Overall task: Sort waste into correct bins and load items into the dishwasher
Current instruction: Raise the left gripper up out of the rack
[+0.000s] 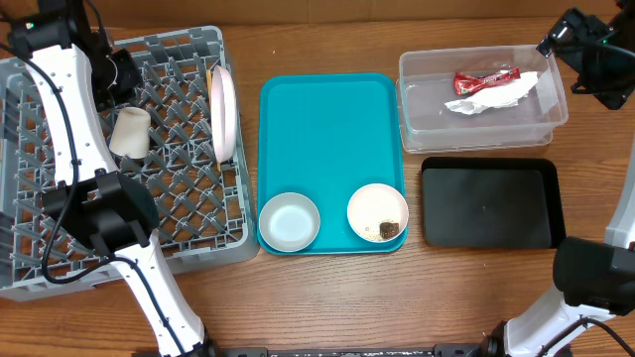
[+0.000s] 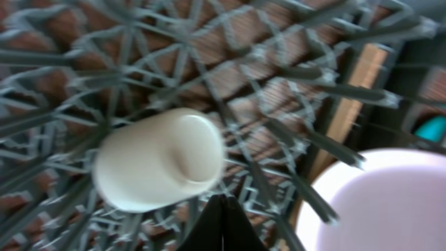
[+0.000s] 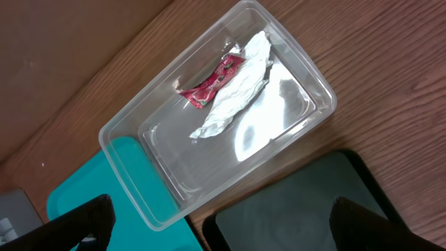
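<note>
Two dishes sit on the teal tray (image 1: 327,129): a grey bowl (image 1: 289,220) and, beside it, a white bowl (image 1: 378,212) with a brown chunk (image 1: 389,230) inside. In the rack (image 1: 189,198) the cup (image 1: 129,134) lies on its side and the plate (image 1: 222,112) stands on edge. The left gripper (image 2: 221,219) is over the rack, near the cup, its fingers pressed together with nothing between them. The right gripper (image 3: 219,206) hangs above the tub (image 3: 293,104), fingers spread wide. The wrapper (image 3: 209,85) and napkin (image 3: 237,90) lie in the tub, touching. The black tray (image 1: 486,203) is just beside the tub.
</note>
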Tool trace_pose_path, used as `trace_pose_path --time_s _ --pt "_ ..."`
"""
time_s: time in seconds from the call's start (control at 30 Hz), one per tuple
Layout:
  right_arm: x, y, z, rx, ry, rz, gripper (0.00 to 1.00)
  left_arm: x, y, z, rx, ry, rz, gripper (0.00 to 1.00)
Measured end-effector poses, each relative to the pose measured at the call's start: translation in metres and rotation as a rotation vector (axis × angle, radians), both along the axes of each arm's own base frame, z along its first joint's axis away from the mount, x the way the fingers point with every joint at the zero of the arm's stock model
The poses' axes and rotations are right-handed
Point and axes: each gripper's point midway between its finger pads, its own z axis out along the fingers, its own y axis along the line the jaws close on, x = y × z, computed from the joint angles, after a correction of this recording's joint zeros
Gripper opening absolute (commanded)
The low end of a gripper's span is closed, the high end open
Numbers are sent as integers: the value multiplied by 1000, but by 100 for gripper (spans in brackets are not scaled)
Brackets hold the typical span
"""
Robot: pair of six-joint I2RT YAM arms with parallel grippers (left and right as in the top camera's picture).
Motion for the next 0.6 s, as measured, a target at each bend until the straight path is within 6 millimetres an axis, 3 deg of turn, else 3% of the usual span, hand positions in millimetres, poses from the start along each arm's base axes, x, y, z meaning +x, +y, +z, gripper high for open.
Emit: trace_pose_path --time_s 0.17,0.37,0.6 --pt "0 0 0 0 0 0 100 -6 15 -5 60 35 40 4" --pt "0 0 0 0 0 -1 100 -8 18 -40 44 119 54 4" --pt "0 0 0 0 0 0 100 -6 19 -39 46 110 62 4"
